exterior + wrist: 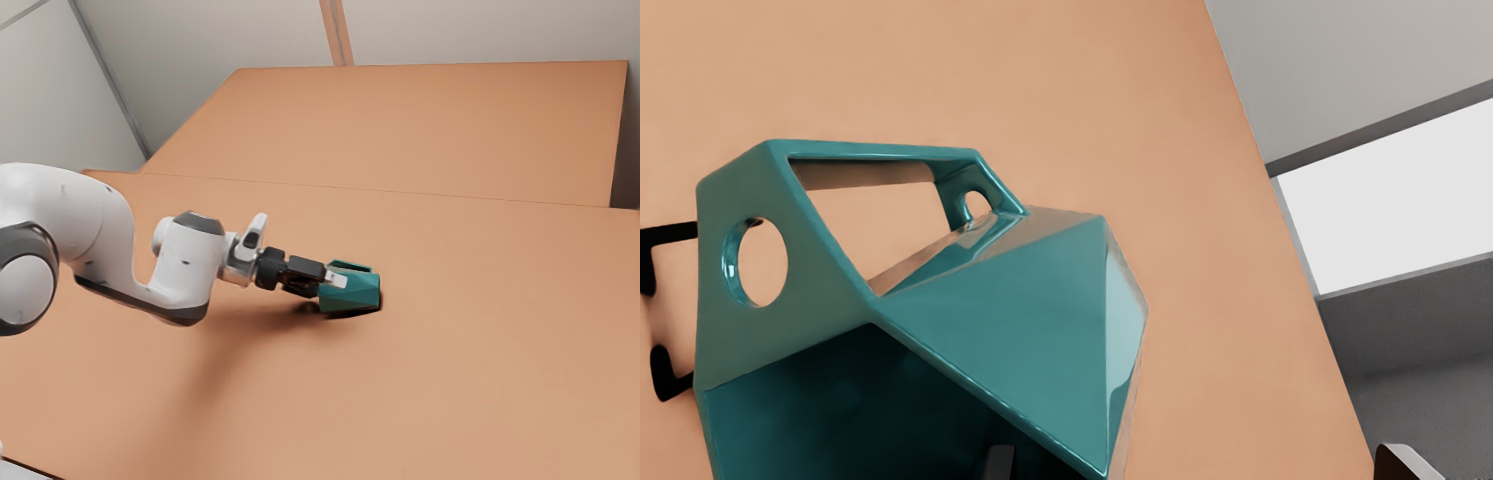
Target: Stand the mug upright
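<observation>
The teal mug [352, 294] lies on its side with the table [480, 370] beneath it. The gripper [334, 281] is at the mug's mouth, its fingers spread, one seen against the mug's dark opening, the other beyond its wall.

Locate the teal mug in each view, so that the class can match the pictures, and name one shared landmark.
Exterior view: the mug lies just beyond the centre, at the end of the white arm.
Wrist view: the mug is close up, one fingertip of the open tool against its dark mouth.
Shared landmark: the orange table under the mug.
</observation>
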{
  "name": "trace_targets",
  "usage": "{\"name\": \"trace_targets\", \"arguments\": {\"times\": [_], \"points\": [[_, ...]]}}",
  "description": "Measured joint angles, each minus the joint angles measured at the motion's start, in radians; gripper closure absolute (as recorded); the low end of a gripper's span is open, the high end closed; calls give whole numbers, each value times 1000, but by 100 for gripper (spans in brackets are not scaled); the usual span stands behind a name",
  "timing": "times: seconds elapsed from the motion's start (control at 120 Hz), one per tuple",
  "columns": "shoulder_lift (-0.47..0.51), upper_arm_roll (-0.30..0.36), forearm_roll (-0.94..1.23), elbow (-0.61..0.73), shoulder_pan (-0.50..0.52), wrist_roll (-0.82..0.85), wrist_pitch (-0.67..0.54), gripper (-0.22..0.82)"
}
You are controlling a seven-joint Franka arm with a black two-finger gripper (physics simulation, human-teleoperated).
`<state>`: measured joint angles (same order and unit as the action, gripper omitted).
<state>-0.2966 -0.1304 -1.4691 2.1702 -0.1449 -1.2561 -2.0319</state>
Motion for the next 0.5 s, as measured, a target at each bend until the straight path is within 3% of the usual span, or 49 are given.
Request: {"name": "trace_targets", "arguments": {"times": [0.5], "points": [[-1, 2, -12, -7, -8, -15, -1, 49]]}}
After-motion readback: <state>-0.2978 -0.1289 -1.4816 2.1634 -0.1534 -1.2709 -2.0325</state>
